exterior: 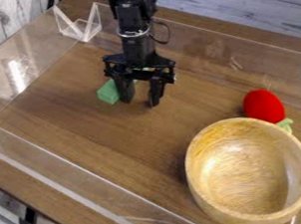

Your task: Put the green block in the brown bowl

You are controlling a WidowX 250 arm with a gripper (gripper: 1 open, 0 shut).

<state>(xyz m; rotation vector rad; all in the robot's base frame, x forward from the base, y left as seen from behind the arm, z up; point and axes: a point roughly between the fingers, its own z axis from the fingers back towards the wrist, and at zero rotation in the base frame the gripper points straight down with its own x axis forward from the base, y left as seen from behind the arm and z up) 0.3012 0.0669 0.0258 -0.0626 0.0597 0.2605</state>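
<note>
The green block (107,91) lies on the wooden table left of centre, with only its left end showing beside my gripper's left finger; the other end is hidden behind the fingers. My gripper (136,95) points straight down, low over the table at the block, and its two dark fingers stand apart with a gap between them. I cannot tell whether the fingers touch the block. The brown bowl (195,165) sits empty at the front right, well away from the gripper.
A red rounded toy (261,105) with a green bit lies just behind the bowl at the right. A clear plastic stand (78,23) is at the back left. Low clear walls (66,177) border the table.
</note>
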